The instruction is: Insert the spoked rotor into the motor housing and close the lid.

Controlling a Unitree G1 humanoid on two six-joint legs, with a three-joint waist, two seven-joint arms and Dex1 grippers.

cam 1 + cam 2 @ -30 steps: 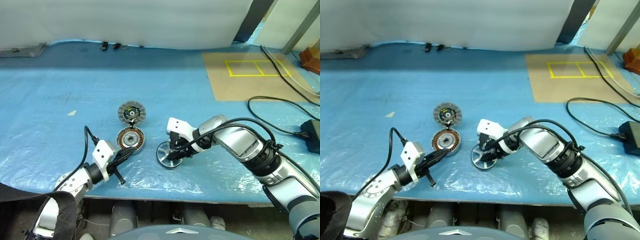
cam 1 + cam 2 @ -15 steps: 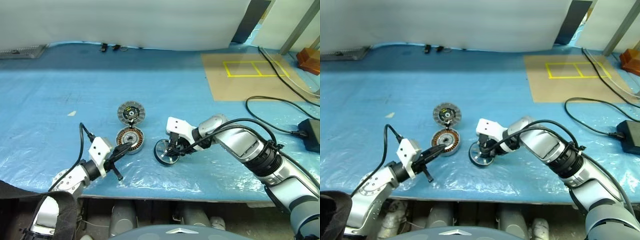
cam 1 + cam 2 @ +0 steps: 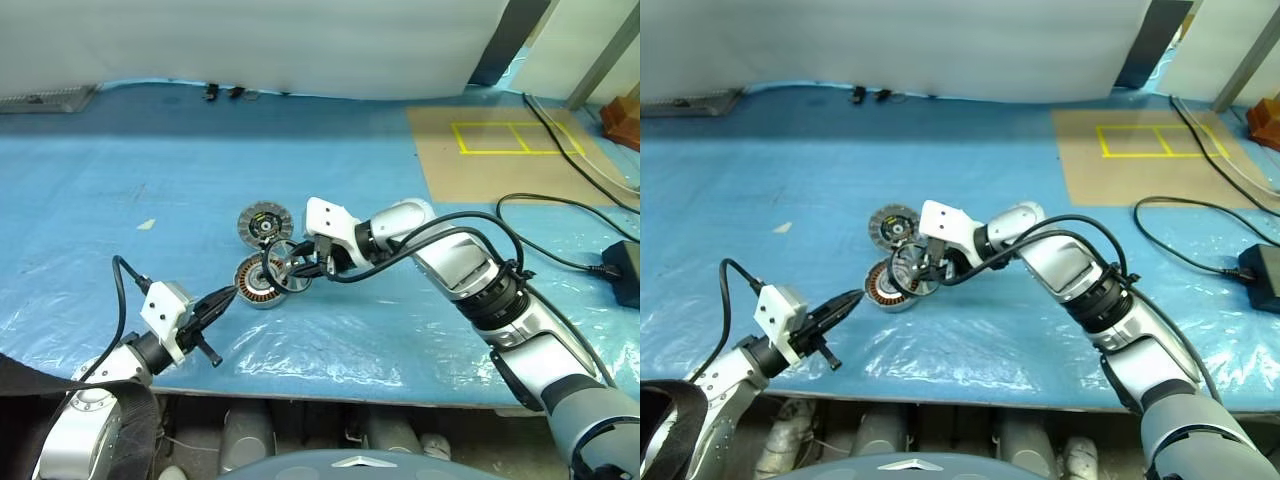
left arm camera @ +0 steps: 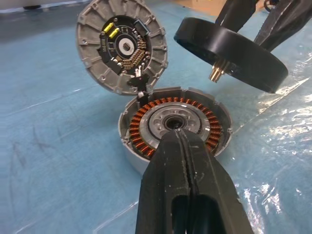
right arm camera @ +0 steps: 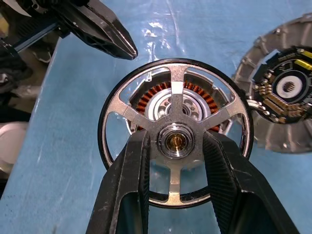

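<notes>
The motor housing (image 4: 175, 124) lies on the blue table with its copper windings facing up. Its lid (image 4: 122, 46) is hinged open behind it, slotted face and dark centre showing. My right gripper (image 5: 175, 140) is shut on the hub of the spoked rotor (image 5: 176, 85). It holds the rotor tilted in the air just above the housing (image 3: 258, 285), whose windings show through the spokes. My left gripper (image 4: 181, 156) is shut and holds nothing. It points at the housing from the near left side, a little short of it (image 3: 215, 300).
A brown cardboard sheet (image 3: 500, 150) with yellow tape lines lies at the back right. Black cables (image 3: 560, 225) and a black power brick (image 3: 625, 268) sit at the right. The table's front edge runs close under both arms.
My right gripper lifted the rotor off the table and carried it left, over the housing. My left gripper drew back to the left, away from the housing.
</notes>
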